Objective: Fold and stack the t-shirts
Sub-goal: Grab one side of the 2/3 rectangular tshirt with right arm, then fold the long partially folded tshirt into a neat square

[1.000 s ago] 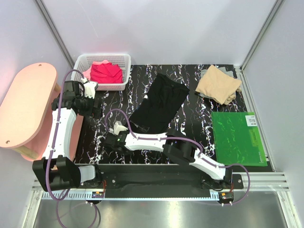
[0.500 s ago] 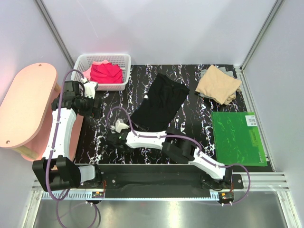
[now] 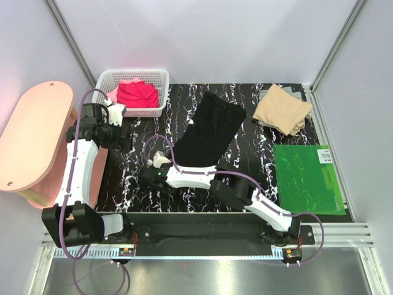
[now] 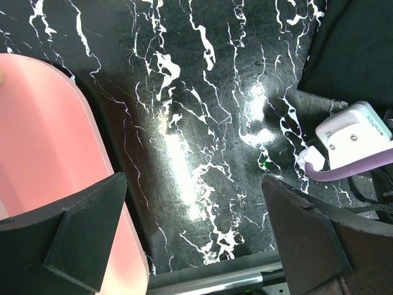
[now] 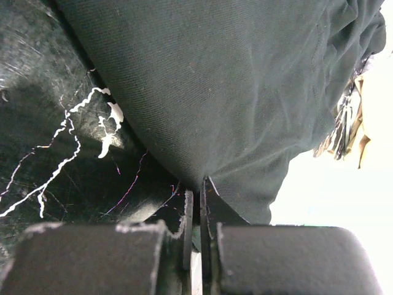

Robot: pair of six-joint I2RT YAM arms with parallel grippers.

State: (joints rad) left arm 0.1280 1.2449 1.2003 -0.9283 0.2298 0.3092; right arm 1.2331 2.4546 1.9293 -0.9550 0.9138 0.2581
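The black t-shirt (image 3: 209, 132) lies crumpled and slanted across the middle of the marbled table (image 3: 132, 178). My right gripper (image 3: 169, 161) is low at the shirt's near-left corner, and the right wrist view shows its jaws pressed together on a pinch of black t-shirt (image 5: 215, 80) fabric. A tan t-shirt (image 3: 282, 109) lies folded at the back right. Red (image 3: 136, 93) and pink (image 3: 113, 93) t-shirts sit in the basket. My left gripper (image 3: 120, 136) hovers at the table's left side, open and empty, its fingers (image 4: 86, 221) wide over bare marble.
A white mesh basket (image 3: 161, 77) stands at the back left. A flat green board (image 3: 307, 178) lies at the right front. A pink oval stool (image 3: 34, 138) sits just off the table's left edge, close under my left gripper. The right arm's purple cable (image 4: 362, 166) loops nearby.
My right gripper has gone from open to shut on the black t-shirt's near corner, its wrist shifting slightly back and right. The left arm has stayed put.
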